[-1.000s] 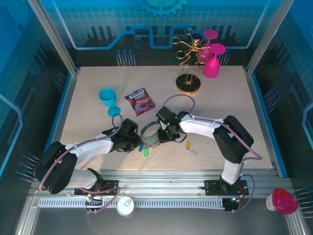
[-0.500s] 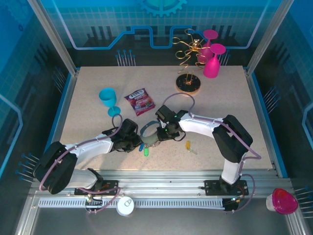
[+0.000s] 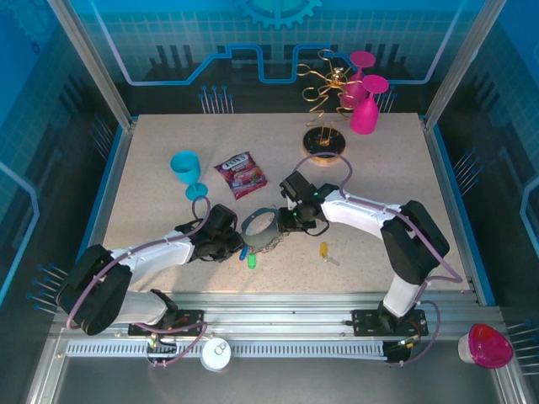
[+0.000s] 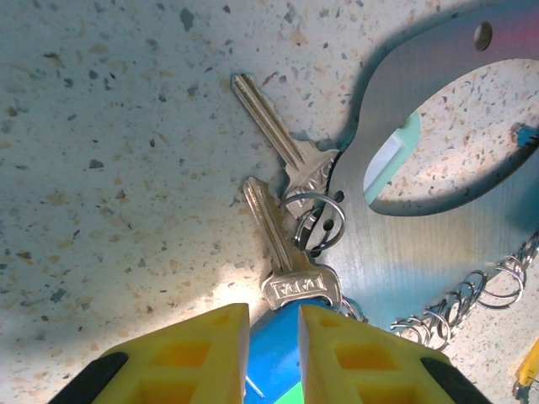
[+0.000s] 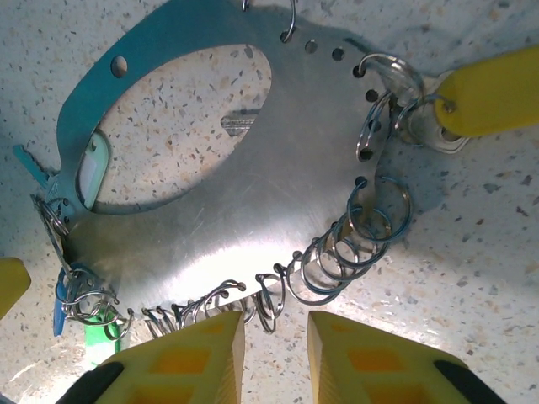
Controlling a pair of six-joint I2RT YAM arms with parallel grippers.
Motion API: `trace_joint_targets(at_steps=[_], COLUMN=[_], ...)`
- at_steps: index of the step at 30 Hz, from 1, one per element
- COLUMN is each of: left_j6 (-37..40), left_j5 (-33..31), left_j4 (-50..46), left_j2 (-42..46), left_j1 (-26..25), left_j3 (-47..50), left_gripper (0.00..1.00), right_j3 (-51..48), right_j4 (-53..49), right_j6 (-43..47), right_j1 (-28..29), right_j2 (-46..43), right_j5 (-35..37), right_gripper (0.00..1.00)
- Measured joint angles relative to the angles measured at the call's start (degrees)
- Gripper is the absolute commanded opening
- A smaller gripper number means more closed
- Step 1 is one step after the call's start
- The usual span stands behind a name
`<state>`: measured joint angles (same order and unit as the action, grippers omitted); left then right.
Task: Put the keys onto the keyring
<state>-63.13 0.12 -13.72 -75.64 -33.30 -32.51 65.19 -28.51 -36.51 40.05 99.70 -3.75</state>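
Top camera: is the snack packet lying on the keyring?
No, the snack packet lies farther back than the keyring, with bare table between them.

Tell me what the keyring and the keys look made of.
Keyring: flat sheet metal, brushed satin finish, going by its streaky sheen and punched holes; likely steel or aluminium. Keys: bright silvery metal blades with sharp glints; the blue head looks like plastic.
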Motion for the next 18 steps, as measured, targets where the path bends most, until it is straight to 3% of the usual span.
trace_joint_targets(at_steps=[18], left_j6=[0.0], left_j5=[-0.35], left_j4=[0.0], left_j2=[0.37], left_j1=[0.0], left_j3=[0.02], left_gripper=[0.23], right_j3=[0.15], right_j4=[1.62], right_j6=[-0.79], right_j1=[0.61], right_j2=[5.7], right_j5=[-4.52], right_gripper=[0.23])
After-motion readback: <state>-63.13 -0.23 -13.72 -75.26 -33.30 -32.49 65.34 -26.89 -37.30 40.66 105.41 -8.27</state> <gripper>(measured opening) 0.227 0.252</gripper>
